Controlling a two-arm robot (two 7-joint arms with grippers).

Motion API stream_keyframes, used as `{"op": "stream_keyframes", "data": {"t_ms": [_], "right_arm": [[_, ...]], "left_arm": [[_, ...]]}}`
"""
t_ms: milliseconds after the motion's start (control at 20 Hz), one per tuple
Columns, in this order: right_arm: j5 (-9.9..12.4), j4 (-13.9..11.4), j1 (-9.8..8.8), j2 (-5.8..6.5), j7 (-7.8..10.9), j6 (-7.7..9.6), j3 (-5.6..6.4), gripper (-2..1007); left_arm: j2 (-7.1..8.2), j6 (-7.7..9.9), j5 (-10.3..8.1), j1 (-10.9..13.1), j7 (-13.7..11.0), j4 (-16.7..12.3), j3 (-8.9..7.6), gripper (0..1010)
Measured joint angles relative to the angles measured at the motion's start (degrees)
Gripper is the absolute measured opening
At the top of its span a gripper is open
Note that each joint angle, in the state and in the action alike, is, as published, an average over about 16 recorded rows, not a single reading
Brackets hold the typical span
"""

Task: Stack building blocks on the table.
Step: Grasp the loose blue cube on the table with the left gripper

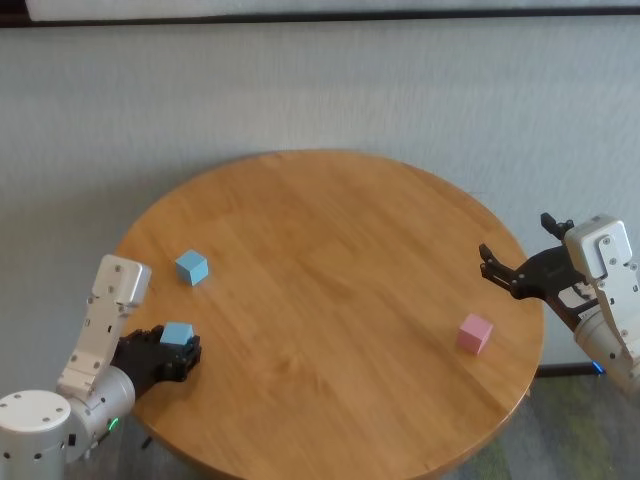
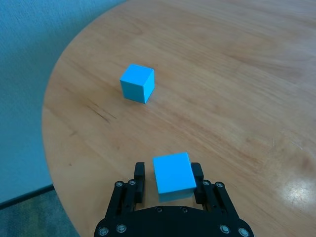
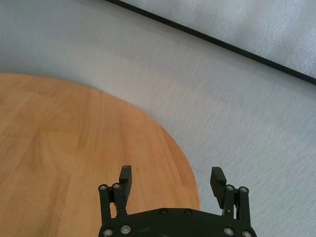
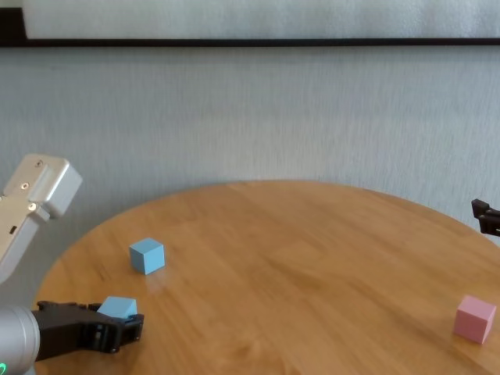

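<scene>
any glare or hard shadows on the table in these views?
Left wrist view: a soft glare patch on the table, and a faint shadow beside the free blue block. Head view: even light, only a small soft shadow by the pink block. Chest and right wrist views: no glare visible.

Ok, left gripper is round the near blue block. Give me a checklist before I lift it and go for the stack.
1. Near blue block centred between left gripper fingers: ok.
2. Fingers fully clamped on it: not yet; they are still closing.
3. Far blue block free to stack on, standing alone on the table: ok.
4. Path between the two blue blocks free: ok.
5. Right gripper open, over the table's right edge, out of the way: ok.
6. Pink block untouched, near the right edge: ok.
</scene>
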Motion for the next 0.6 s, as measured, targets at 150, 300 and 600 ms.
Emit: {"op": "stream_keyframes", "data": {"t_ms": [150,300,600], "right_arm": [[0.0,0.0,0.0,0.0,0.0,0.0,0.0,1005],[0.0,0.0,0.0,0.0,0.0,0.0,0.0,1005],[0.0,0.0,0.0,0.0,0.0,0.0,0.0,1005]], "left_arm": [[-0.01,0.0,-0.02,0.01,0.04,-0.01,-0.01,557],[-0.02,-0.02,-0.03,0.02,0.03,-0.02,-0.01,485],[0.29,-0.62,0.57,-0.04,-0.75,-0.25,0.37,405]]}}
